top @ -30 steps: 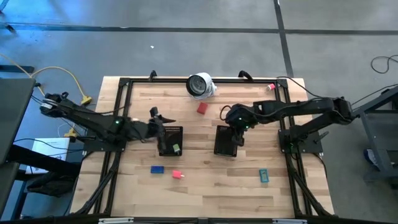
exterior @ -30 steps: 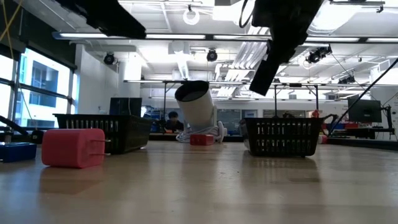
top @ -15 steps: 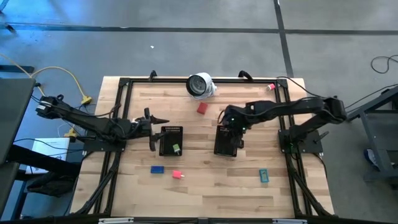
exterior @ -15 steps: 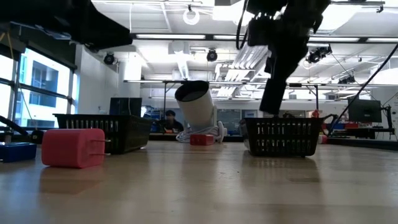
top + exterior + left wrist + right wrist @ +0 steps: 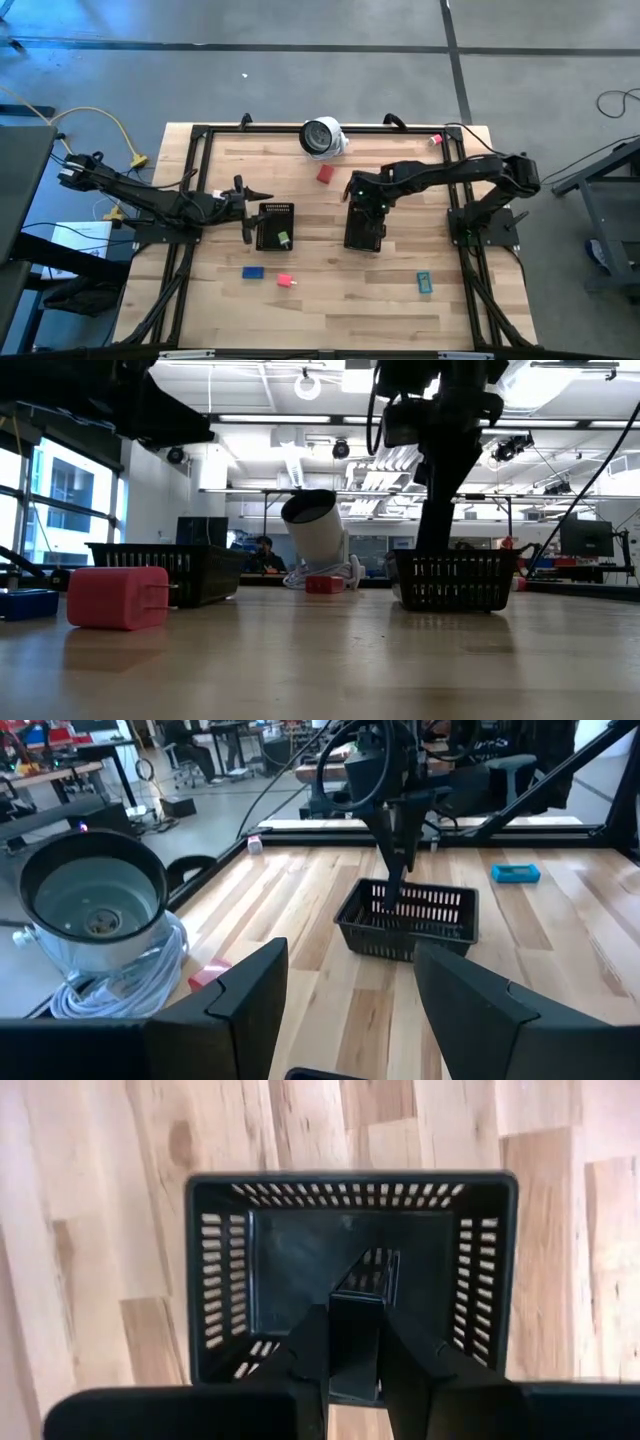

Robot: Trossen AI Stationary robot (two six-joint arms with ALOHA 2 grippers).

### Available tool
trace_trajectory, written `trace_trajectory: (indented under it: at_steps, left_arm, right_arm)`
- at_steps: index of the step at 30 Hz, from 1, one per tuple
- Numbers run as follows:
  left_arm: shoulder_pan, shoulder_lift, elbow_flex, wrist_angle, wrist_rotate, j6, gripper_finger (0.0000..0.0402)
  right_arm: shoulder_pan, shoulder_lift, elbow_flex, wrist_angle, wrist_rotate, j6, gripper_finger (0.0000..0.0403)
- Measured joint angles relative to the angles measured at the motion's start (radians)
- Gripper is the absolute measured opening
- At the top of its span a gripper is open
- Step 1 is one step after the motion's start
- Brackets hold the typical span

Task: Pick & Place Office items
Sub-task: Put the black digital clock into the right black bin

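High view: right gripper (image 5: 363,207) (jaws closed, probably on something) over tray (image 5: 364,229); left jaws apart.

Left hand (image 5: 345,995) open, right hand (image 5: 354,1342) seemingly closed, pointing down.

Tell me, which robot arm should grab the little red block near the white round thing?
Probably the right. Its tool hangs nearly shut over the right black mesh tray, close to the small red block. The left tool waits open beside the other tray, farther away.

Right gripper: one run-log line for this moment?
right gripper: jaws shut, probably on something, over right tray | left gripper: open, beside left tray
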Motion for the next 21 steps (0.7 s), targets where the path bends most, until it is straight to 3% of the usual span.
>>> trace_trajectory:
  at_steps: [21]
  left_arm:
    - [0.0,0.038,0.001,0.003,-0.002,-0.017,0.0208]
  right_arm:
    - [0.005,0.045,0.001,-0.005,0.003,0.001,0.0049]
